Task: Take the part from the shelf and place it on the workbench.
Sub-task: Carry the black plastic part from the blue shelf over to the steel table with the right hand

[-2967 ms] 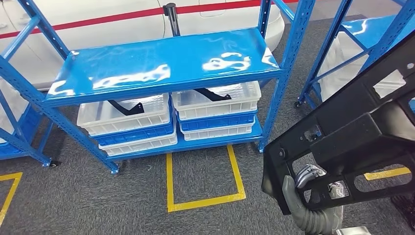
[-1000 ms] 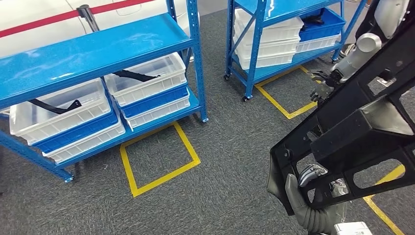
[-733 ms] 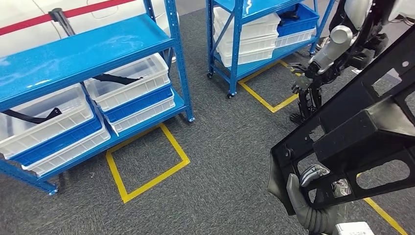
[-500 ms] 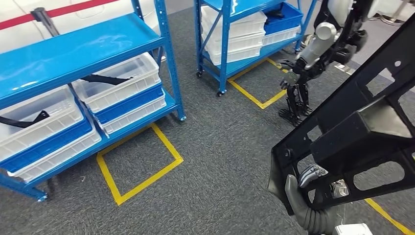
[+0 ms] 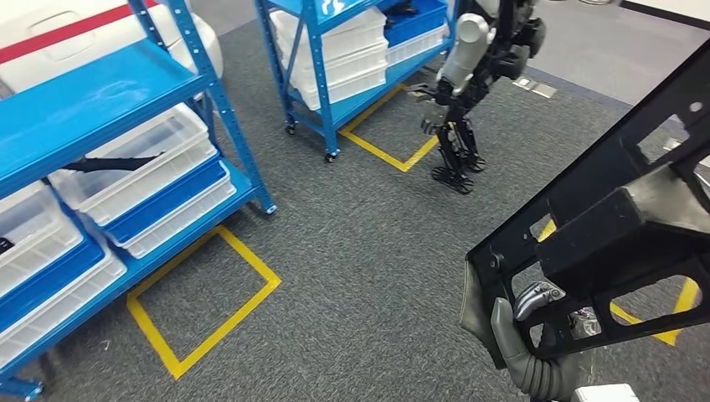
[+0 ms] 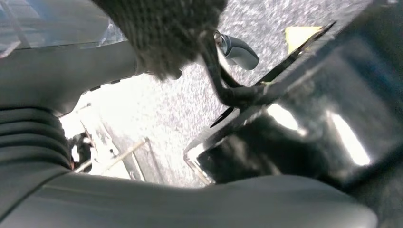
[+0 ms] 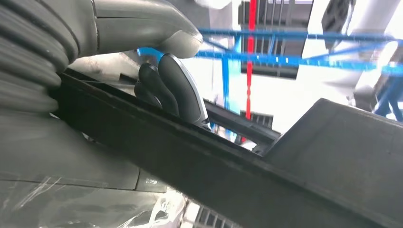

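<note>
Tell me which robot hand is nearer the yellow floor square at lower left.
Left. The left robot hand grips the black part's end facing the yellow square; the right robot hand holds it likely farther off.

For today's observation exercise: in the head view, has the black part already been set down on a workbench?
No: the black part is off the floor, held by the left hand above grey carpet.

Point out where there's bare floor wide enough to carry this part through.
Bare carpet runs between the near shelf and the part, and inside the yellow square. It is crowded farther ahead, where another robot stands beside the second shelf. The shelves' lower tiers are packed with bins.
</note>
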Controlling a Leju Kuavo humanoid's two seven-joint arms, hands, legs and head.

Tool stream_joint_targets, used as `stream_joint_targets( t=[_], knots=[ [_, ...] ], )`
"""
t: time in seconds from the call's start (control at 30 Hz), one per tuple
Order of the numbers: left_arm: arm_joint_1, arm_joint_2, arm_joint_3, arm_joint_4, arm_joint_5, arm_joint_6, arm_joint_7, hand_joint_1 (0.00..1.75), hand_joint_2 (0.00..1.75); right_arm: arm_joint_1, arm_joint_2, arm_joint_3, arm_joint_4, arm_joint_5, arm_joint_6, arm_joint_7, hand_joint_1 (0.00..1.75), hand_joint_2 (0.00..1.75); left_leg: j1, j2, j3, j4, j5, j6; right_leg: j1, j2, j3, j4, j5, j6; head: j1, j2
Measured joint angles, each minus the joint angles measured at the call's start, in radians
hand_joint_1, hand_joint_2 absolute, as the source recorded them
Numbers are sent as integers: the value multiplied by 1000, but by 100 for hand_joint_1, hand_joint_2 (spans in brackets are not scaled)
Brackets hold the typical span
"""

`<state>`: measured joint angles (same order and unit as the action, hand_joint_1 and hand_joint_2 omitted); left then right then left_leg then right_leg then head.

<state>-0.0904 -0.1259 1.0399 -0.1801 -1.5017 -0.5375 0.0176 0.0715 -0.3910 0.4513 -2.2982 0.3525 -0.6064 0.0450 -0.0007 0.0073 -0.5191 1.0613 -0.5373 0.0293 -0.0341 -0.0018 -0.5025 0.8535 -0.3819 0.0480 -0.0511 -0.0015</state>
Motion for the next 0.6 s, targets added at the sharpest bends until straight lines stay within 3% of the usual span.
stream_joint_targets(
  t=[0.07,0.1,0.13,0.17,0.23,0.3,0.37,0.43,0.5,0.53,0.57,0.6],
  knots=[
    [-3,0,0,0,-2,1,-3,0,175,0,0,0,0,1,0,0,175,175,-1,-6,-57,129,-39,0,1,26,-1,0,1,-2,0,0],
    [-5,0,0,0,-2,2,-5,0,175,1,0,0,0,1,0,1,175,175,-2,-10,-60,134,-29,4,2,41,-1,0,2,-3,0,0],
    [-6,0,0,0,-4,2,-5,0,175,1,0,0,-1,2,-1,2,175,175,-4,-16,-43,95,1,11,2,57,1,0,2,-3,0,0],
    [-7,0,0,0,-5,2,-5,0,175,2,0,0,-2,4,-3,3,175,175,-6,-29,-12,22,44,20,3,72,4,-1,3,-4,0,0],
    [-7,0,-1,0,-10,2,-4,0,175,10,-2,-1,-8,12,-13,6,175,175,-11,-79,48,-132,127,40,1,98,6,-7,7,-2,0,0],
    [-7,-1,-2,0,-13,2,-5,0,175,28,-7,-6,-18,20,-25,8,175,175,-15,-108,68,-195,161,51,-1,121,2,-13,14,5,-1,0],
    [-7,-3,-3,0,-14,2,-7,0,175,54,-16,-14,-32,23,-30,8,175,175,-13,-87,74,-218,167,53,-1,138,-3,-19,19,16,-1,0],
    [-6,-6,-4,0,-14,2,-7,0,175,71,-24,-23,-43,25,-33,7,175,175,-9,-57,90,-259,170,52,6,98,-28,20,-10,22,1,0],
    [-2,-7,-5,0,-15,2,-7,0,175,82,-30,-32,-48,25,-34,7,175,175,-9,-28,96,-279,170,50,13,37,-94,159,-87,25,4,0],
    [1,-7,-5,0,-16,2,-7,0,175,88,-33,-36,-50,25,-35,7,175,175,-10,-14,95,-280,170,51,13,24,-129,241,-124,28,5,0],
    [2,-7,-5,0,-16,2,-7,0,175,95,-34,-39,-51,25,-35,7,175,175,-12,-1,94,-280,170,51,13,19,-151,298,-144,30,6,0],
    [4,-7,-5,0,-16,2,-7,0,175,102,-35,-43,-51,25,-35,7,175,175,-12,12,94,-279,170,50,13,16,-154,315,-143,32,6,0]
  ],
)
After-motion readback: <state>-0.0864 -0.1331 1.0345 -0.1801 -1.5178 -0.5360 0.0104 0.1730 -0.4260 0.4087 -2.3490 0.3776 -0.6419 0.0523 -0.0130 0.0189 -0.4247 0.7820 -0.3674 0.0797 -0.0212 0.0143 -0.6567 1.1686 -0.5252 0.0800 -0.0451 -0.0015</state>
